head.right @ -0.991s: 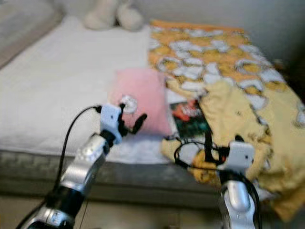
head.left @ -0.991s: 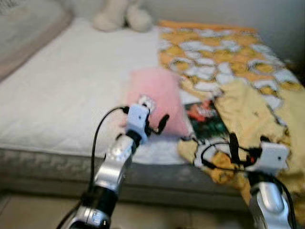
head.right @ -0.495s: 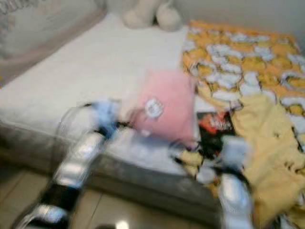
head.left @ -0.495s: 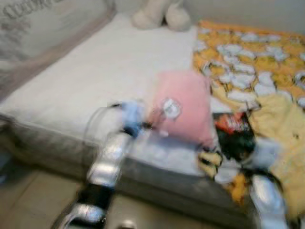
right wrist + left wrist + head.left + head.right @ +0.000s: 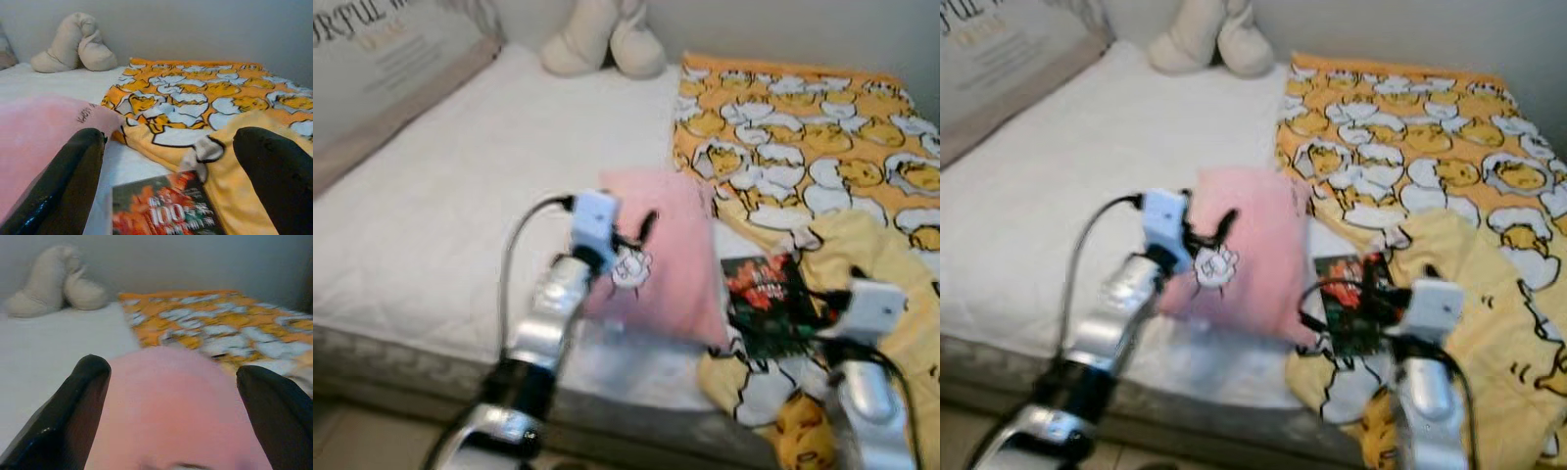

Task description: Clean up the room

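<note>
A pink pillow [image 5: 671, 264] with a white emblem lies near the front edge of the bed. My left gripper [image 5: 631, 233] hovers over its near left part, open, and the pillow [image 5: 176, 401] spans the gap between the wide-spread fingers. A book [image 5: 769, 304] with a dark red-and-green cover lies just right of the pillow, partly on a crumpled yellow blanket [image 5: 862, 255]. My right gripper [image 5: 166, 166] is open just short of the book [image 5: 166, 210], with nothing between its fingers. The right arm's wrist [image 5: 873, 308] is above the blanket's front folds.
The white mattress [image 5: 460, 186] stretches out to the left. An orange and yellow egg-patterned blanket [image 5: 803, 137] covers the bed's right side. A beige plush toy [image 5: 602, 39] sits at the back by the wall. A lettered cushion [image 5: 382, 59] leans at far left.
The camera swung about while moving, with blur half a second ago. My left gripper still stands over the pillow's left part. The right gripper sits closer to the book.
</note>
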